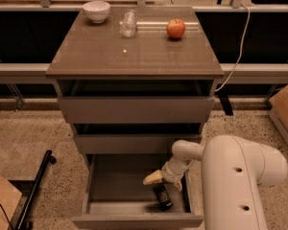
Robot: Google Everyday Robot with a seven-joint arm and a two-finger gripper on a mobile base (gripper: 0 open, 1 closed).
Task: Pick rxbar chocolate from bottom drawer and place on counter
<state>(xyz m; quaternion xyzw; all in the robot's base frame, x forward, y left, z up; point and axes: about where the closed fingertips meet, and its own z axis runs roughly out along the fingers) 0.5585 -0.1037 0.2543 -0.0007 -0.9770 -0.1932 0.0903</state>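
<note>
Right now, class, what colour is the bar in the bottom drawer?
Black; camera view. End effector hovers close by the bar.

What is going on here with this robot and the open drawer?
The robot's arm reaches into the open bottom drawer. Its gripper is low inside, right beside the rxbar chocolate, which seems to lie flat on the drawer floor near the front. The bar is not on the counter yet. The counter holds an apple, a glass and a white bowl.
</note>
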